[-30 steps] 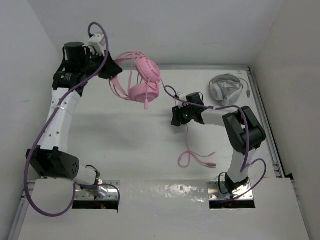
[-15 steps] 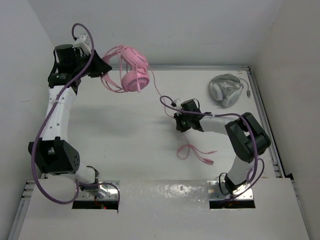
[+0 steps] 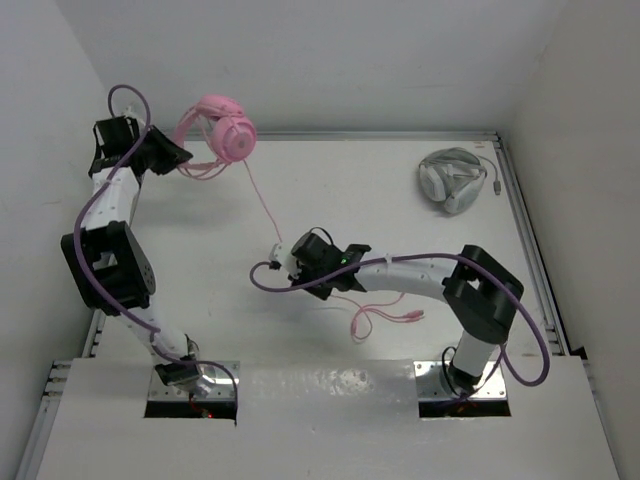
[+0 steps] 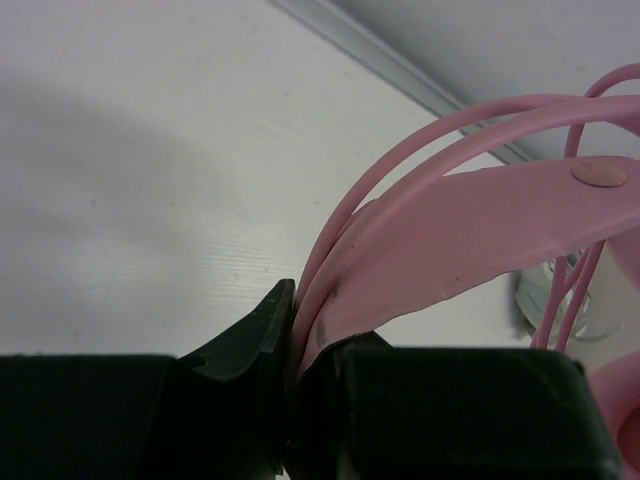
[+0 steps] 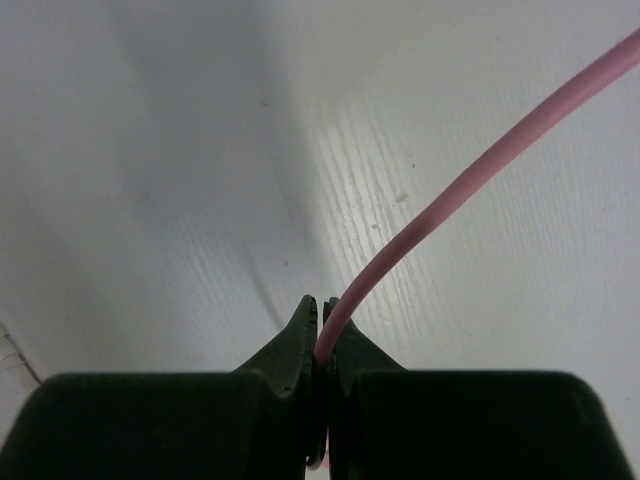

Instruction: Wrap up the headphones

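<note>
The pink headphones (image 3: 225,130) hang in the air at the back left, held by the headband (image 4: 470,230). My left gripper (image 3: 178,157) is shut on that headband, also seen in the left wrist view (image 4: 300,330). The thin pink cable (image 3: 262,205) runs taut from the earcups down to my right gripper (image 3: 284,252), which is shut on it near the table's middle; the right wrist view shows the gripper (image 5: 322,320) pinching the cable (image 5: 450,200). The cable's loose end (image 3: 385,315) lies looped on the table in front of the right arm.
Grey-white headphones (image 3: 452,178) with a grey cable lie at the back right. A metal rail (image 3: 530,250) runs along the right edge and white walls close the back and sides. The right arm stretches low across the table's middle.
My left gripper has swung the headphones further left and back. My right gripper has slid left along the cable, pulling it taut, and the loose loops have shifted slightly.
</note>
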Robot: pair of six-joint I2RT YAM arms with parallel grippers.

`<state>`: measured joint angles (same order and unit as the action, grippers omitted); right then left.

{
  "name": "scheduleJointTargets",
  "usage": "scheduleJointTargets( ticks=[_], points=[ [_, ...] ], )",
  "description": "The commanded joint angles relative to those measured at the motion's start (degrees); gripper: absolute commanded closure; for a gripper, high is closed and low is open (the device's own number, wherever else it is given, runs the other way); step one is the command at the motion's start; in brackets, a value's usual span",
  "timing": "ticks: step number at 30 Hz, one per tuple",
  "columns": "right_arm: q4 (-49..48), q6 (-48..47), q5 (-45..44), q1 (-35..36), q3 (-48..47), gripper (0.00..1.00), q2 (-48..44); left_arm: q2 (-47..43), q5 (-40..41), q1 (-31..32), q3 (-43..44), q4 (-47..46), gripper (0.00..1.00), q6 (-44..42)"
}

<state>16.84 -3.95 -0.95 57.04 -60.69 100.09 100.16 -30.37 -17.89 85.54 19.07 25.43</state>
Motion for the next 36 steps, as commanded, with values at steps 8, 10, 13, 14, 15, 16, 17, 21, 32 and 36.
scheduleJointTargets(
  ticks=[8,10,13,14,15,16,17,21,32,36],
  points=[
    [12.51,-7.39,-2.48,9.93,-11.02,1.00,-4.20,1.80,8.39,-0.92,-1.15,-9.84,1.00,4.54],
    [12.52,-8.01,0.59,10.64,-12.00,1.00,-4.73,0.92,9.71,0.04,-2.91,-11.42,1.00,3.32],
    [12.08,-9.32,3.14,11.25,-13.84,1.00,-6.31,-1.36,16.02,2.67,-5.11,-13.61,1.00,-1.16],
    [12.34,-10.20,3.50,11.43,-15.06,1.00,-7.45,-2.15,22.05,5.64,-6.94,-15.36,1.00,-5.35],
    [12.60,-10.64,3.59,11.52,-15.77,1.00,-8.15,-3.03,25.76,7.50,-8.09,-16.42,1.00,-7.91],
    [12.86,-11.08,3.76,11.52,-16.48,1.00,-9.03,-3.74,29.72,9.61,-9.15,-17.65,1.00,-10.64],
    [13.13,-12.13,3.68,11.52,-17.35,1.00,-10.08,-4.96,35.85,13.46,-11.34,-20.88,1.00,-15.45],
    [11.03,-14.86,1.13,11.43,-17.36,1.00,-16.41,-5.41,40.03,19.37,-12.94,-21.27,1.00,-22.17],
    [8.30,-13.99,-16.53,1.43,-23.60,1.00,-21.79,-8.48,44.88,37.22,-18.82,-19.25,1.00,-43.61],
    [7.33,-13.28,-17.42,-5.96,-28.15,1.00,-18.54,-10.33,43.12,40.73,-20.32,-16.53,1.00,-46.08]
  ],
)
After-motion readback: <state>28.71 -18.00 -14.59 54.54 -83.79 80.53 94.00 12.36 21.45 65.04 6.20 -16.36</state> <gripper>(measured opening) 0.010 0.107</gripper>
